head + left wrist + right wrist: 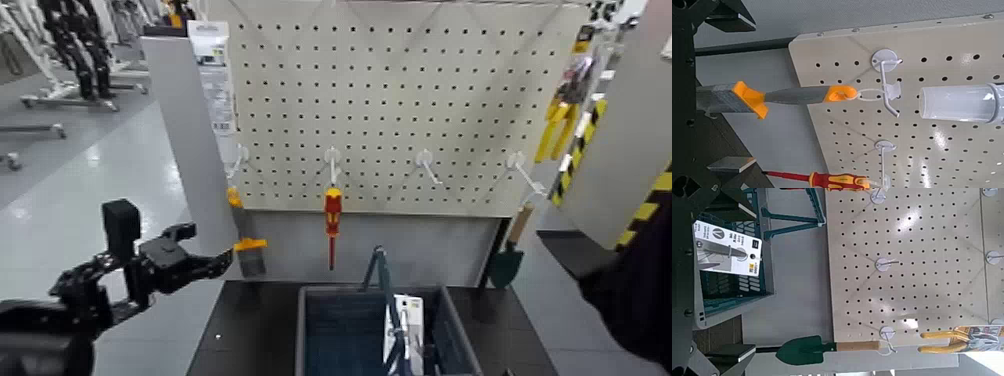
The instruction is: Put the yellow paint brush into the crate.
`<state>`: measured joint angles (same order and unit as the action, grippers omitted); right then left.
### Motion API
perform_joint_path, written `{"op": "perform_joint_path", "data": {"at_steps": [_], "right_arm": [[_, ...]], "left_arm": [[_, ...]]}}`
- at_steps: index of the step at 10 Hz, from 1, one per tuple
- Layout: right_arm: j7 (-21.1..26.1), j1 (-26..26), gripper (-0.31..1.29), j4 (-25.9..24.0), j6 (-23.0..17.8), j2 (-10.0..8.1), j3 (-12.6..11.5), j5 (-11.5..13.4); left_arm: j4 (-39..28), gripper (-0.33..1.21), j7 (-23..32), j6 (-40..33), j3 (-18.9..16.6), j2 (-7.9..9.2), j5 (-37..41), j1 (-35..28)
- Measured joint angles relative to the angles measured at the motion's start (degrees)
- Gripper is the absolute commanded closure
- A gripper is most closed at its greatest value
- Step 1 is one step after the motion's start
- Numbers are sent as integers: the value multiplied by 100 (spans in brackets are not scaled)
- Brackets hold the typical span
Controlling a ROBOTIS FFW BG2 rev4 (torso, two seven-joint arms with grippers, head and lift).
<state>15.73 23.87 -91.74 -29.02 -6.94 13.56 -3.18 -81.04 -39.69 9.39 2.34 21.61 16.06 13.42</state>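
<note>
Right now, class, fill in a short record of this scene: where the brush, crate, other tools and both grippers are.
brush: yellow paint brush hangs on the pegboard's leftmost hook, bristles down, not yet taken
crate: crate on the dark table below the board, a white packet inside
other tools: screwdriver on the next hook; green trowel at the right end
left gripper: left gripper open, level with the bristles, just to their left
right gripper: out of view; only a dark arm at the right edge

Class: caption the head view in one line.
Left gripper nears yellow paint brush hanging on pegboard, crate below.
</note>
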Motion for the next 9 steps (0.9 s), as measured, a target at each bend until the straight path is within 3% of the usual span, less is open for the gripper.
{"op": "perform_joint_path", "data": {"at_steps": [5, 9], "right_arm": [[-8, -47, 13, 43, -33, -18, 39, -37], [-8, -55, 13, 51, -34, -18, 59, -55]], "left_arm": [[876, 11, -336, -123, 722, 186, 198, 892], [1367, 13, -472, -270, 1181, 186, 325, 1438]]}}
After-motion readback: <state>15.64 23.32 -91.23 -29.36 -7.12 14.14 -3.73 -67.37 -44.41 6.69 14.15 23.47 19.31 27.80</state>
